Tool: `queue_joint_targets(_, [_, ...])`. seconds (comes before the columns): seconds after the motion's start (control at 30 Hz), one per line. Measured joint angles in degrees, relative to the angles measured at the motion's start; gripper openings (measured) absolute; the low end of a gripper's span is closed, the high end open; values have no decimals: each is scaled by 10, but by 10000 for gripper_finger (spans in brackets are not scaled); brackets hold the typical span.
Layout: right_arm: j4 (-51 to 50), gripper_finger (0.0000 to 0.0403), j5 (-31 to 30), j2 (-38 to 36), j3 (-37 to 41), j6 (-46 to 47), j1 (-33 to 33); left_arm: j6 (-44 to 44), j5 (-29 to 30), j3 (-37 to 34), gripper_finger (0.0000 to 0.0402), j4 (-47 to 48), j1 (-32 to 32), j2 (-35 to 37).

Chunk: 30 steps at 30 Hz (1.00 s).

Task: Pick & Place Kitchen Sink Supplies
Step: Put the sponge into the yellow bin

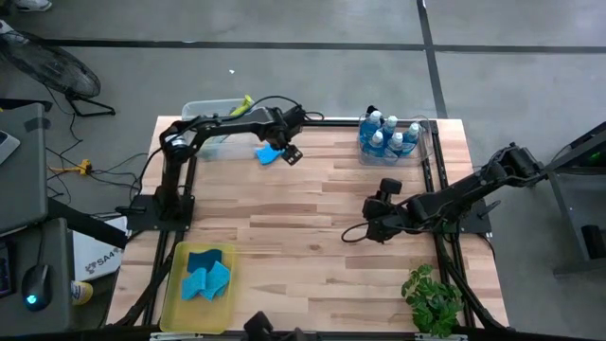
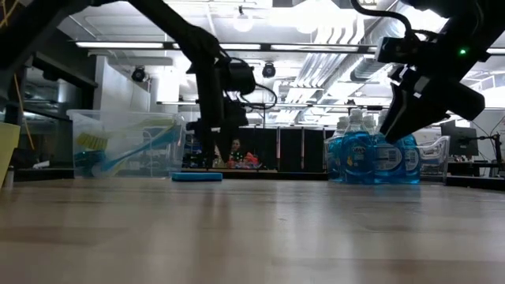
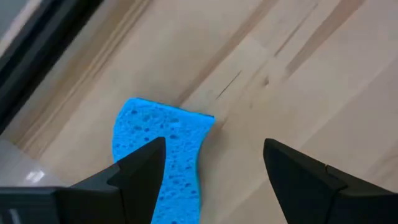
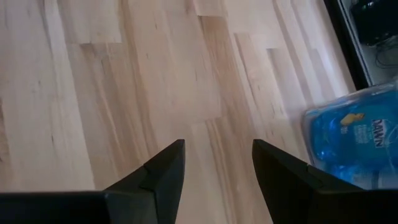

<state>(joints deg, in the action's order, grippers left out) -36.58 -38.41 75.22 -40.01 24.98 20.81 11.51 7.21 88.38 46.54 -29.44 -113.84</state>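
Observation:
A flat blue sponge (image 1: 268, 153) (image 2: 197, 177) lies on the wooden table near its far edge. My left gripper (image 1: 285, 150) (image 3: 214, 158) hovers open just above it, pointing steeply down; one finger stands over the sponge (image 3: 158, 155), the other over bare wood. Blue dish soap bottles (image 1: 386, 135) (image 2: 371, 158) stand in a clear bin at the far right. A yellow-green-handled brush (image 1: 244, 102) (image 2: 118, 154) lies in a clear bin (image 1: 210, 118) at the far left. My right gripper (image 1: 376, 224) (image 4: 217, 155) waits open over the table's right half, holding nothing.
A yellow tray (image 1: 170, 284) at the near left corner holds several blue sponges (image 1: 208, 275). A green plant (image 1: 431, 298) stands at the near right. The middle of the table is bare wood. A soap bottle (image 4: 351, 140) shows beside my right gripper's view.

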Motion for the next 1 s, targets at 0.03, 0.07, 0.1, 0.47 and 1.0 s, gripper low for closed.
queue_joint_targets(0.03, [1, 181, 0, 0, 0, -4, -2, -5, 2, 0, 264, 1, -2, -5])
queue_joint_targets(0.07, [3, 181, 2, 0, 0, -6, -3, -8, 1, 0, 264, 0, -2, -10])
queue_joint_targets(0.1, [3, 181, 6, 0, 0, -10, -5, -9, 1, 0, 264, -1, -2, -17])
queue_joint_targets(0.47, [22, 181, 26, 0, 0, -25, -14, -13, 34, 1, 263, 5, -2, -45])
queue_joint_targets(1.0, [37, 181, 43, 0, 0, -31, -13, -4, 11, 4, 183, 7, -24, -78])
